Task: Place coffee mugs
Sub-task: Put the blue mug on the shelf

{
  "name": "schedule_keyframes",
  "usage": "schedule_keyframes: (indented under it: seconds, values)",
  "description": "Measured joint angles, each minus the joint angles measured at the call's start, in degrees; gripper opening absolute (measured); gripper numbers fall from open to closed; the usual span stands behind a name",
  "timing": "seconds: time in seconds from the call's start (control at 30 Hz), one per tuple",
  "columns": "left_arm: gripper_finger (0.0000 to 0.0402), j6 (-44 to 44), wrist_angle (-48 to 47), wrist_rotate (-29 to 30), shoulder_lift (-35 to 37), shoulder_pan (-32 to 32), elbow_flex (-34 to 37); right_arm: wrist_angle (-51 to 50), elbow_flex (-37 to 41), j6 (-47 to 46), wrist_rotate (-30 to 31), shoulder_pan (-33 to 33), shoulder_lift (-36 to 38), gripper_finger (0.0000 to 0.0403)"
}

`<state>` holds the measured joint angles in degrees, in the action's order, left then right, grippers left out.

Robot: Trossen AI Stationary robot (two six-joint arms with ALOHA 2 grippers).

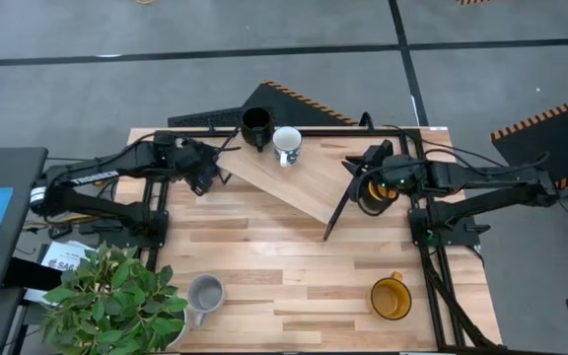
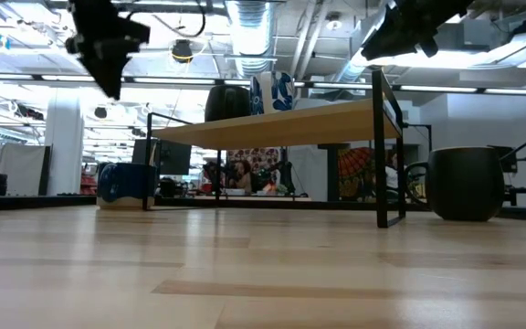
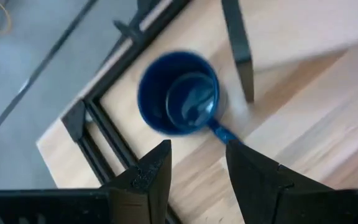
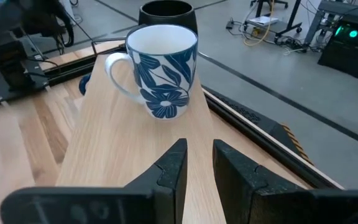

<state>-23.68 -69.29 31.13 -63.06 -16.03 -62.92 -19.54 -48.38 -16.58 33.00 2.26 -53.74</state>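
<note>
**Poised over the blue mug, nothing yet gripped**

Nearest the lens in the left wrist view, at lower centre: left gripper (image 3: 194, 171), fingers parted, empty, above the dark blue mug (image 3: 180, 93) beside a shelf leg. Best approach: drop straight, straddle the rim near the handle, close gently. Upper centre of the high view: black mug (image 1: 255, 125) and white mug (image 1: 287, 144) on the raised shelf (image 1: 294, 182). Right gripper (image 4: 197, 168), slightly open and empty, over that shelf. Low on the worktop (image 1: 294, 266): grey mug (image 1: 205, 294), yellow mug (image 1: 390, 298).
</note>
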Motion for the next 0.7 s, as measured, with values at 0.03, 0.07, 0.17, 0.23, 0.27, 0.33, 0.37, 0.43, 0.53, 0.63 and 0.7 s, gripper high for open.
schedule_keyframes:
  seconds: [0.03, 0.07, 0.17, 0.23, 0.27, 0.33, 0.37, 0.43, 0.53, 0.63, 0.7]
  values:
    - [0.014, 0.0, -0.2, -0.8, 0.1, -0.3, 1.2, 0.0, 0.0, -0.1, 0.0, 0.0, 0.0, 0.0103]
    - [0.014, 0.0, 0.2, -1.5, 0.1, -0.6, 2.3, 0.0, 0.0, -0.3, 0.0, 0.0, 0.0, 0.0103]
    - [0.014, 2.1, 3.4, -5.0, 0.1, -1.8, 6.3, 0.1, 0.0, -0.5, 0.0, 0.0, -0.1, 0.0103]
    - [0.014, 4.5, 6.2, -7.4, 0.1, -2.8, 8.7, 0.1, 0.0, -1.1, 0.0, 0.0, -0.7, 0.0103]
    - [0.014, 5.8, 7.6, -7.9, 0.1, -3.3, 9.6, 0.0, 0.0, -1.3, -0.1, 0.0, -0.9, 0.0103]
    - [0.014, 9.0, 10.3, -7.3, 0.1, -4.1, 11.2, 0.5, -0.1, -1.4, -0.1, 0.0, -1.6, 0.0103]
    - [0.014, 10.7, 11.3, -6.4, 0.1, -4.3, 11.7, 0.5, -0.1, -1.4, -0.1, 0.0, -2.0, 0.0103]
    - [0.014, 14.5, 12.0, -4.3, 0.1, -4.7, 12.0, 0.4, -0.1, -1.4, -0.1, 0.1, -3.0, 0.0103]
    - [0.014, 21.7, 12.2, -3.5, 0.1, -4.9, 12.0, 0.4, 0.0, -1.4, -0.1, 0.1, -4.1, 0.0103]
    - [0.014, 27.5, 11.2, -3.8, 0.1, -5.2, 12.0, 1.0, 0.0, -1.3, -0.1, 0.1, -4.8, 0.0103]
    - [0.014, 30.4, 9.4, -3.7, -0.8, -5.7, 12.0, 1.3, 0.0, -1.3, -0.1, 0.1, -4.8, 0.0103]
